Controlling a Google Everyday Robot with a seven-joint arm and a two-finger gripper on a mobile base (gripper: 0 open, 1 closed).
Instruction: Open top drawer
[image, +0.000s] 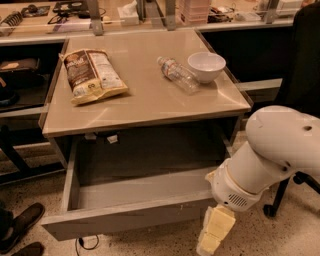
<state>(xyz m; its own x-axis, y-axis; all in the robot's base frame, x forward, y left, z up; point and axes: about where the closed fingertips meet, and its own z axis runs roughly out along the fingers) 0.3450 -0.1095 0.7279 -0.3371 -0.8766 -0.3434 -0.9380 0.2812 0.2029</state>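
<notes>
The top drawer (127, 220) stands pulled far out from under the beige tabletop (150, 105). Its grey box interior (145, 189) is in view, and its flat grey front panel faces toward me. My gripper (214, 231), cream coloured on a white arm (272, 150), hangs at the drawer's front right corner. It is just below and beside the panel's right end, and its lower tip is cut off by the frame's bottom edge. Nothing shows in its grasp.
On the tabletop lie a chip bag (92, 75), a clear water bottle (177, 74) on its side and a white bowl (206, 66). Two dark shoes (20, 225) are on the floor at lower left. A chair base (280, 200) stands at the right. Cluttered benches run behind.
</notes>
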